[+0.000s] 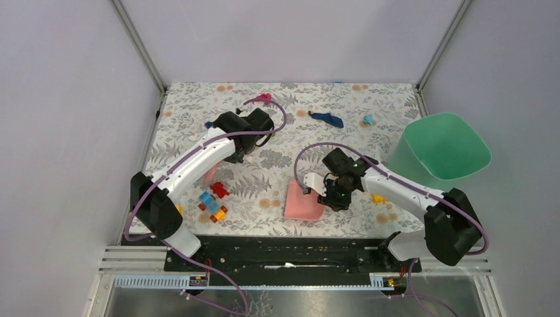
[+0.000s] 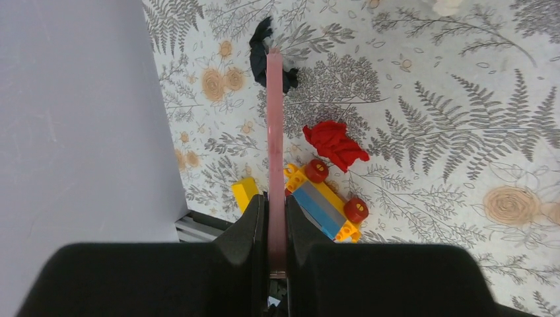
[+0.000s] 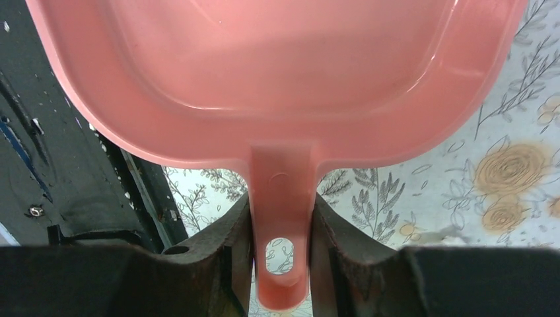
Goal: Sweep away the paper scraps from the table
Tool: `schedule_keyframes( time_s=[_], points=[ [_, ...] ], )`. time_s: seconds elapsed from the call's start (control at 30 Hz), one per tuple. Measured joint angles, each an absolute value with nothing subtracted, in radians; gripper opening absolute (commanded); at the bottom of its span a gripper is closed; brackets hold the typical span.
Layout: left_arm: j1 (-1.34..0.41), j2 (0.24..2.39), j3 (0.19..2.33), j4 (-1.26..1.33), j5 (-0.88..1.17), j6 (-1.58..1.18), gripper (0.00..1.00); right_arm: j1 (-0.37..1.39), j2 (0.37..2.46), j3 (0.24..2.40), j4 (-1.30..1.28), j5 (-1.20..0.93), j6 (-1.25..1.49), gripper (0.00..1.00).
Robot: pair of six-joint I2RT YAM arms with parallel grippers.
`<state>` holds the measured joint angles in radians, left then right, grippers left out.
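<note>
Paper scraps lie on the fern-print table (image 1: pixel 277 172): magenta (image 1: pixel 264 99), dark blue (image 1: pixel 327 119) and teal (image 1: pixel 368 119) ones at the back. In the left wrist view a dark scrap (image 2: pixel 264 46) sits at the tip of a flat pink sweeper blade (image 2: pixel 275 132), and a red crumpled scrap (image 2: pixel 335 144) lies just right of it. My left gripper (image 2: pixel 276 198) is shut on that blade. My right gripper (image 3: pixel 280 211) is shut on the handle of the pink dustpan (image 3: pixel 277 66), which sits near the table's front edge (image 1: pixel 302 201).
A green bin (image 1: pixel 439 145) stands at the right edge. A toy brick car (image 2: pixel 323 201) and a yellow brick (image 2: pixel 245 191) lie near the blade, close to the left wall and front rail. A yellow scrap (image 1: pixel 378 198) lies under the right arm.
</note>
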<state>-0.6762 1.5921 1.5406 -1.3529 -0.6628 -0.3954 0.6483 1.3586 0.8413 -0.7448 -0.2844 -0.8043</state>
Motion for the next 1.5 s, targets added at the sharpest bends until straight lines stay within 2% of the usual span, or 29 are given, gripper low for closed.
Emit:
schedule_keyframes(
  time_s=[0.13,0.4,0.5,0.73,0.83,1.23,1.4,1.5],
  points=[
    [-0.676,1.592,1.474,-1.337,-0.672,-0.413,0.00,0.705,1.404,0.900,-0.751,-0.233,-0.790,0.06],
    [-0.676,1.592,1.375,-1.275,-0.614,-0.416,0.00,0.734,1.549,0.965,-0.693,-0.156,-0.749,0.17],
    [-0.676,1.592,1.345,-1.247,-0.587,-0.410,0.00,0.738,1.577,0.965,-0.667,-0.149,-0.730,0.24],
    [-0.676,1.592,1.335,-1.196,-0.493,-0.372,0.00,0.744,1.593,0.960,-0.614,-0.162,-0.686,0.60],
    [-0.676,1.592,1.335,-1.180,-0.458,-0.353,0.00,0.744,1.579,0.941,-0.596,-0.172,-0.680,0.66],
    [-0.676,1.578,1.348,-1.142,-0.335,-0.313,0.00,0.703,1.434,0.810,-0.551,-0.204,-0.699,0.65],
    [-0.676,1.566,1.356,-1.122,-0.282,-0.306,0.00,0.686,1.424,0.786,-0.529,-0.203,-0.704,0.48],
    [-0.676,1.566,1.358,-1.101,-0.236,-0.303,0.00,0.686,1.426,0.788,-0.519,-0.201,-0.704,0.31]
  ],
)
